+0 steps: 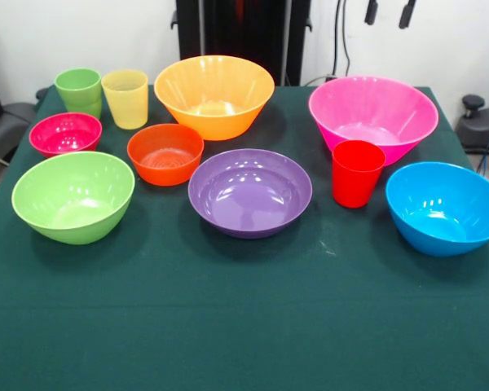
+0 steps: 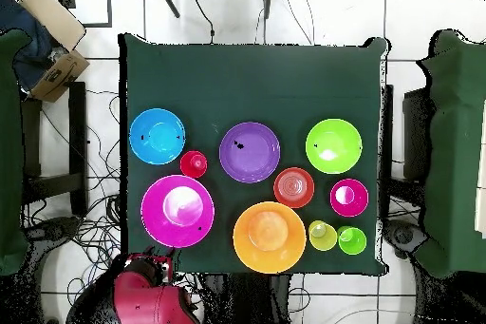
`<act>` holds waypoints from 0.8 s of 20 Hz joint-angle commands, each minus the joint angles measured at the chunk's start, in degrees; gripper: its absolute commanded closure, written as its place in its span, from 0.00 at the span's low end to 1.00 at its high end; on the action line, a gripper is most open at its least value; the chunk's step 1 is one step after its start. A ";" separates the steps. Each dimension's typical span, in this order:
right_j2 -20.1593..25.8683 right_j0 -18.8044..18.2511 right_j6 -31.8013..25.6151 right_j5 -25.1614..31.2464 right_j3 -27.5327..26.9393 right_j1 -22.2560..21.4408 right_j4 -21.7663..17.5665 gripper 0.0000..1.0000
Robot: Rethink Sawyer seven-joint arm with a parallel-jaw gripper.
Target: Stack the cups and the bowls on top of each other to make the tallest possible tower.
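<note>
While nothing is stacked yet, every piece sits upright and apart on the dark green tablecloth (image 1: 244, 326)

- Far row, left to right: green cup (image 1: 79, 90) against yellow cup (image 1: 125, 98), orange bowl (image 1: 214, 94), pink bowl (image 1: 372, 114)
- Middle: small magenta bowl (image 1: 65, 133), small red-orange bowl (image 1: 165, 153), red cup (image 1: 358, 173) just beside the pink bowl
- Near row: lime bowl (image 1: 73, 195), purple bowl (image 1: 250, 191), blue bowl (image 1: 445, 205)
- Gripper (image 1: 389, 11) drawn back at the top edge, off the table's far right; open and empty
- Red arm (image 2: 142, 296) folded by that corner
- Room: white wall behind, pale tiled floor (image 2: 418, 16) strewn with cables, cardboard box (image 2: 57, 73) off one side
</note>
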 commanded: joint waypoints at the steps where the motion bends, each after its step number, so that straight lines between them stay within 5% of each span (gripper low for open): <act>1: 1.06 0.52 10.83 4.32 -0.58 3.17 2.02 0.00; 16: 0.27 1.14 10.82 3.42 -0.76 3.42 1.75 0.00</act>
